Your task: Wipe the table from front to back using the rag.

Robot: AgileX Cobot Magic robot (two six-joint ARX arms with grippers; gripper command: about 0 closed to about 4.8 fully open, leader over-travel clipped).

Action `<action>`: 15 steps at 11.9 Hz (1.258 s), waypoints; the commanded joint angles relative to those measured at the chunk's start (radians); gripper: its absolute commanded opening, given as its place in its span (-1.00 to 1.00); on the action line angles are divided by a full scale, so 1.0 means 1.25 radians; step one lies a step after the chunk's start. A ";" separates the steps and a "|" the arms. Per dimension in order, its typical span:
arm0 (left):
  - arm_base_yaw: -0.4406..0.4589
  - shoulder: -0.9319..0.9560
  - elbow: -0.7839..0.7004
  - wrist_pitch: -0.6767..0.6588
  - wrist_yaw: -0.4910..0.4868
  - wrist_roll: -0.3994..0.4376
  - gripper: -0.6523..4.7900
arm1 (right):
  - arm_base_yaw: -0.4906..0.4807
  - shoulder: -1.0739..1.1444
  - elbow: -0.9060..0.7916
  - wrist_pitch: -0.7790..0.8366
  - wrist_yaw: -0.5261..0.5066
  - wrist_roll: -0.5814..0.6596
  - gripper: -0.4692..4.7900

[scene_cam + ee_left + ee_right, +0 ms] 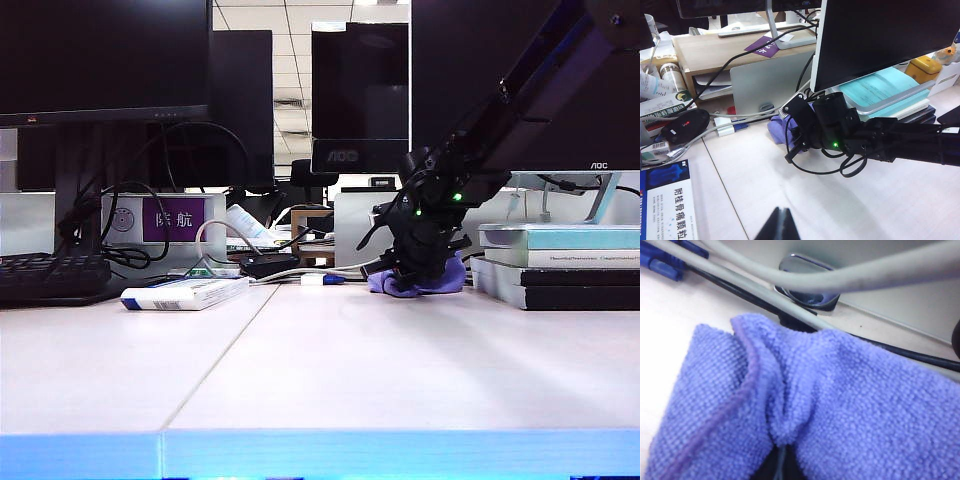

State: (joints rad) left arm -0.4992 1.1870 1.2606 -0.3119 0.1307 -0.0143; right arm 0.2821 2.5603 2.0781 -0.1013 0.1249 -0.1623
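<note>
The lavender rag [440,279] lies bunched at the back of the pale table [330,370], pressed under my right gripper [418,272], which is shut on a fold of it. In the right wrist view the rag [840,405] fills most of the picture and the right gripper [781,460] pinches its middle. The left wrist view shows the rag [781,131] peeking out beyond the right arm's black wrist. My left gripper [781,220] hangs shut and empty above the table [840,205], nearer the front; it does not show in the exterior view.
A white-and-blue box [185,293] lies on the table to the left. Stacked books [560,265] sit right of the rag. Grey and black cables [790,290], a monitor foot [807,287], a keyboard [50,275] and monitors crowd the back edge.
</note>
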 commanded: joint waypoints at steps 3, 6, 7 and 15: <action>0.000 -0.002 0.004 0.005 0.003 0.005 -0.78 | 0.008 0.003 -0.046 -0.114 -0.009 0.004 -0.82; 0.000 -0.002 0.004 0.005 0.003 0.005 -0.78 | 0.005 -0.129 -0.291 0.050 -0.016 0.004 -0.82; 0.000 -0.002 0.004 0.005 0.003 0.005 -0.78 | 0.007 -0.136 -0.298 0.035 -0.018 0.004 -0.82; 0.000 -0.002 0.004 0.005 0.003 0.005 -0.78 | 0.022 -0.180 -0.360 0.038 -0.036 0.057 -0.83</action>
State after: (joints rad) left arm -0.4992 1.1866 1.2606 -0.3119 0.1303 -0.0147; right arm 0.3038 2.3203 1.6646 0.0238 0.1055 -0.1184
